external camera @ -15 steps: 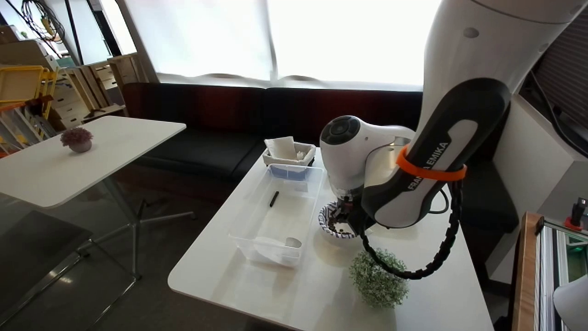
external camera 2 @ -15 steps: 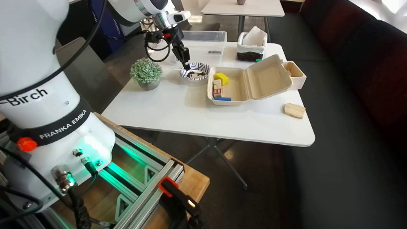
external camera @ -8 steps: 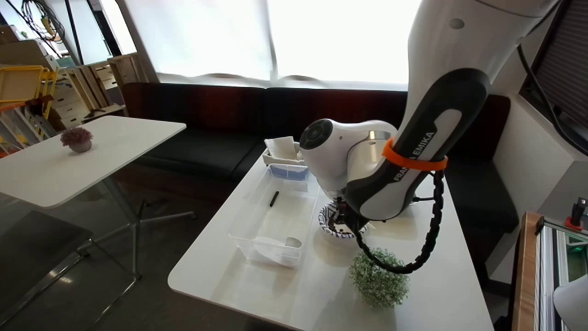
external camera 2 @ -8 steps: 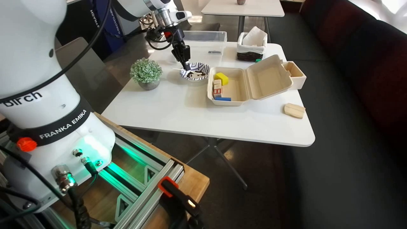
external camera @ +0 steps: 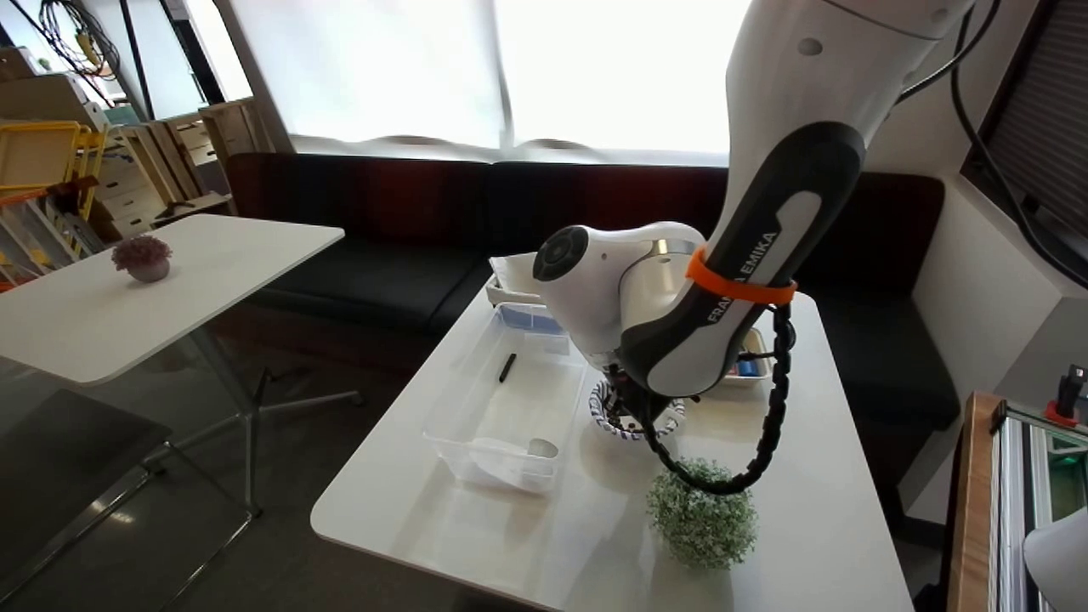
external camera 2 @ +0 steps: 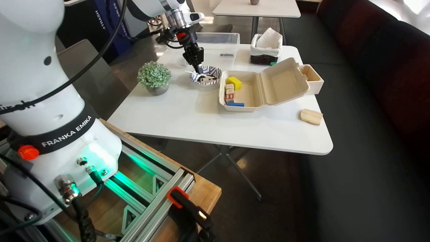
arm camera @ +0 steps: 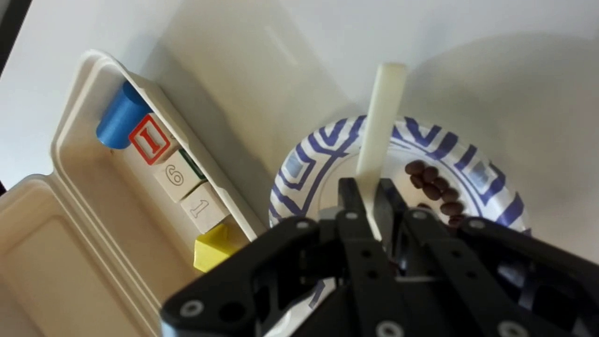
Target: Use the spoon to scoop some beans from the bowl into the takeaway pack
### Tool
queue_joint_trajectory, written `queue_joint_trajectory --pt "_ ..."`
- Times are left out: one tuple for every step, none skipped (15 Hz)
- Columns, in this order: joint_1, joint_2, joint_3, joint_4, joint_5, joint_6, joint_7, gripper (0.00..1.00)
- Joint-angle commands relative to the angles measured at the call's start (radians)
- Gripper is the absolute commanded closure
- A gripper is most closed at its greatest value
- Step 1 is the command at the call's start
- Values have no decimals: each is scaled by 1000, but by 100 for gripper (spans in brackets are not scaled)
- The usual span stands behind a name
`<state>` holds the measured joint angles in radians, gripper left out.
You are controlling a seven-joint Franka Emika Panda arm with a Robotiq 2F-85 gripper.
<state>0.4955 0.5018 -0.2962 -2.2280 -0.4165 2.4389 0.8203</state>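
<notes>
My gripper [arm camera: 368,187] is shut on the white spoon [arm camera: 383,110]. Its handle sticks out past the fingertips; the scoop end is hidden under the fingers in the wrist view. The fingers are low over the bowl [arm camera: 297,164], which is white with blue patterns. In an exterior view the fingertips [external camera 2: 199,70] are over the bowl's [external camera 2: 216,73] far side. Dark brown beans [arm camera: 433,185] lie inside the bowl, right of the fingers in the wrist view. The takeaway pack [arm camera: 124,187], beige with its lid open, stands beside the bowl. It also shows in an exterior view [external camera 2: 250,94].
The pack holds a yellow block [external camera 2: 234,82], letter blocks [external camera 2: 229,94] and a blue cylinder [external camera 2: 235,104]. A green plant [external camera 2: 154,75], a clear plastic bin [external camera: 531,399], a tissue basket [external camera 2: 265,50], a wooden box [external camera 2: 312,80] and a wooden piece [external camera 2: 311,116] stand around.
The arm has swung left in an exterior view, uncovering part of the pack. The gripper, still holding the spoon, has shifted slightly and turned; the handle end tilts up a little more.
</notes>
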Motion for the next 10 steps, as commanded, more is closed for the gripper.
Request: queue_joint_trajectory --pt "-71 22 66 40 -42 -67 11 97" --pt "-86 27 80 45 -41 -78 6 97" --pt "-95 31 89 50 -47 -85 8 97" --pt "-107 35 100 55 -49 -82 3 97" --pt "-112 42 105 61 -56 -78 6 97" --pt "-121 49 114 67 -54 -77 1 97" --pt "-123 53 119 70 -60 -72 3 97" --pt "-127 58 124 75 -61 -72 2 97" --pt "-128 64 127 80 -63 -72 2 97" --pt "-129 69 130 85 -65 -71 3 97"
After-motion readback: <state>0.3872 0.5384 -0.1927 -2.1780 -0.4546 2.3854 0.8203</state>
